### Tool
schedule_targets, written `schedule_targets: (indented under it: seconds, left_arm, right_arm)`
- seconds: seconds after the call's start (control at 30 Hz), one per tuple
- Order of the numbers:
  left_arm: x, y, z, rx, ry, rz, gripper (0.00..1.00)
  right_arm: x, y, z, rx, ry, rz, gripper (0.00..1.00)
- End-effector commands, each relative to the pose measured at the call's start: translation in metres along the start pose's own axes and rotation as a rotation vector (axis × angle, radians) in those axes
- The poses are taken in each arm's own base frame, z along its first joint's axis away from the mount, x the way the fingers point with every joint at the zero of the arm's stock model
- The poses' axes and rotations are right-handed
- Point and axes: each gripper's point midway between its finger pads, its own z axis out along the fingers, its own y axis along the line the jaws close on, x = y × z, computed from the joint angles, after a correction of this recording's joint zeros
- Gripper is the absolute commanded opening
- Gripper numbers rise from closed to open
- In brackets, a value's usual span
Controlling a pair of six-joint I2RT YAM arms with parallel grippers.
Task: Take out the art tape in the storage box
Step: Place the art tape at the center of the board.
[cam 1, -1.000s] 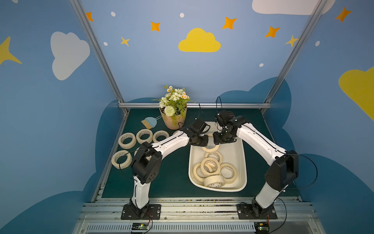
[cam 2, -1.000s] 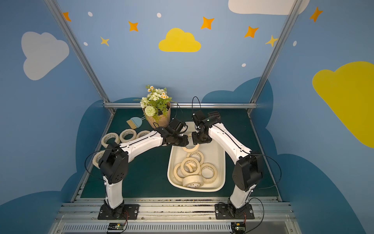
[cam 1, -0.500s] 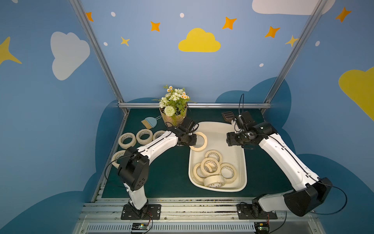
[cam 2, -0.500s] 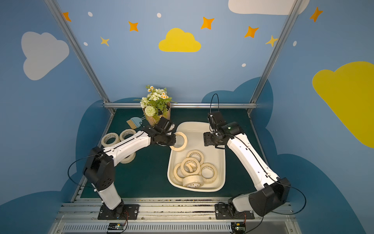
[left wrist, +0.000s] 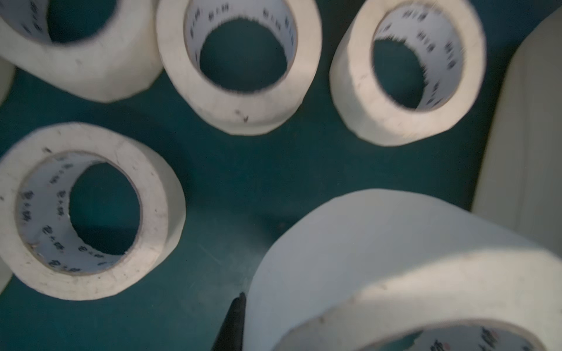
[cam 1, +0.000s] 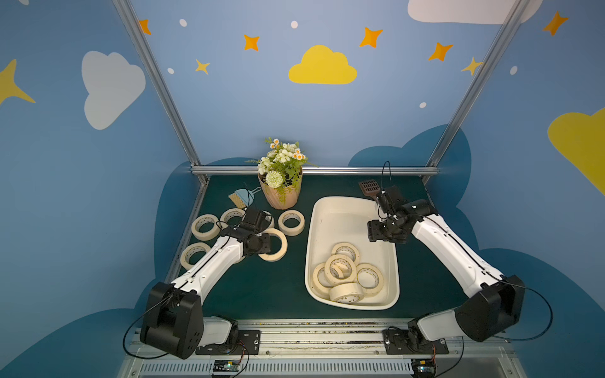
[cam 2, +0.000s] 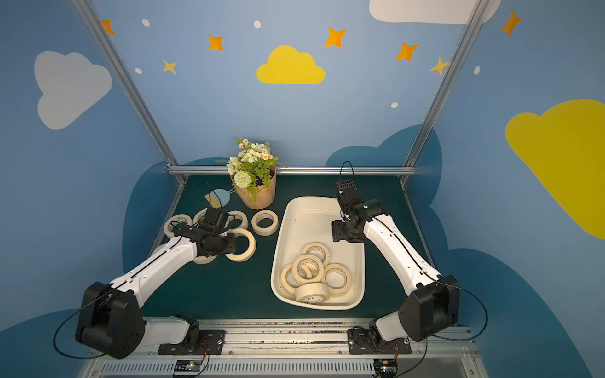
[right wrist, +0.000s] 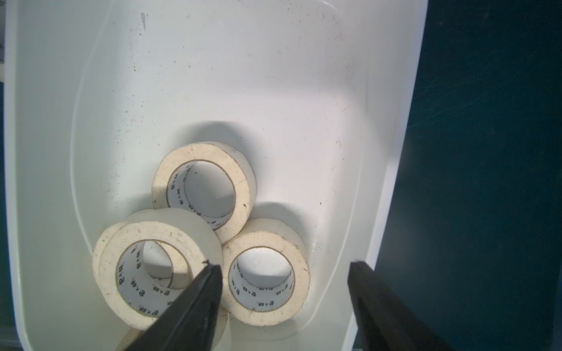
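Left wrist: left jaws clamped on masking-tape roll point(left wrist: 380, 249), loose rolls point(left wrist: 231, 115) just ahead, sloppy drop could hit them. Right jaws apart over storage box point(right wrist: 243, 76).

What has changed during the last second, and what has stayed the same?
The left tool, shut on a roll, carried it from above the box leftward, out over the table, beside the rolls already there. The right tool drew back from their meeting point toward the box's right side and is open. The rolls left in the box and the flowerpot did not move.
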Motion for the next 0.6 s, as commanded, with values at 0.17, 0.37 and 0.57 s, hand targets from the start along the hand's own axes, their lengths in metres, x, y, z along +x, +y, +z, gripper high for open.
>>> schedule_targets:
  seconds: [0.17,0.37,0.57]
  left_arm:
    - [0.009,0.005,0.049,0.055,0.085,-0.112,0.04]
    - [-0.005,0.024,0.064,0.021,0.123,-0.142,0.04]
    - [-0.004,0.054,0.073,-0.032,0.164,-0.196,0.04]
  right_arm:
    - [0.006,0.004,0.008,-0.019,0.056,-0.015,0.71]
    - [0.011,0.005,0.01,-0.026,0.071,-0.021,0.71]
    - [0.025,0.01,0.018,-0.033,0.116,-0.044,0.71]
